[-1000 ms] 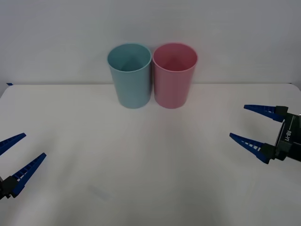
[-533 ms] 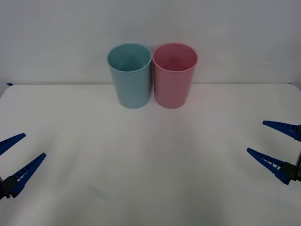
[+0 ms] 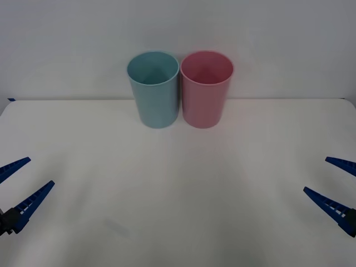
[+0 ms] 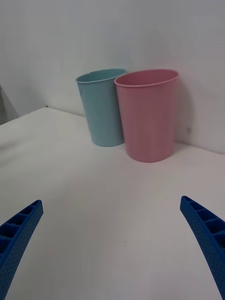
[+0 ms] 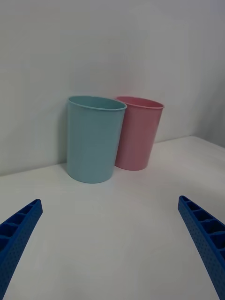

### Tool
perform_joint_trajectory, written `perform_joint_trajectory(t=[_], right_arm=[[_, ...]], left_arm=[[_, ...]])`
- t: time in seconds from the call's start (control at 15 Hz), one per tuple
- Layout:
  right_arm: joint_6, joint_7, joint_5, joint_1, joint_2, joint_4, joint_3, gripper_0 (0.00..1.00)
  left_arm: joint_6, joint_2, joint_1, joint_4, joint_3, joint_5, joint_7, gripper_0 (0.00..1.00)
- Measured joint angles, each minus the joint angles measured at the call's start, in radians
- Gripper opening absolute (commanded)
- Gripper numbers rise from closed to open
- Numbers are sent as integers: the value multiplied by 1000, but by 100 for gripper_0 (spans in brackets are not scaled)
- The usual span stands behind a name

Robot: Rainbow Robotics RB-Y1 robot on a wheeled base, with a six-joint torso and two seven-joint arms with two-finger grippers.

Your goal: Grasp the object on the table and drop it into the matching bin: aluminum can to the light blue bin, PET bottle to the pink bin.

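both arms hang well above the white table's point(image 3: 178, 183) edges, left gripper point(image 3: 19, 183) and right gripper point(image 3: 336, 186) spread wide, empty. the right one has pulled back outward from the light blue bin point(image 3: 154, 89) and pink bin point(image 3: 206, 89), which stand touching at the far edge.

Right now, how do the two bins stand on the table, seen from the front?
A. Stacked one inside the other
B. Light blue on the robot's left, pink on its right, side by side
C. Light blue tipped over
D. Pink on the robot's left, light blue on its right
B: the light blue bin stands upright just left of the pink bin at the far edge of the table.
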Motion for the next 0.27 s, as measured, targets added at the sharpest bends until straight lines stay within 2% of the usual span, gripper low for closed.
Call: perform_joint_trajectory(t=[0.27], right_arm=[[2, -2, 0, 19, 2, -4, -3, 100]], left_arm=[[0, 0, 0, 0, 0, 0, 0, 100]])
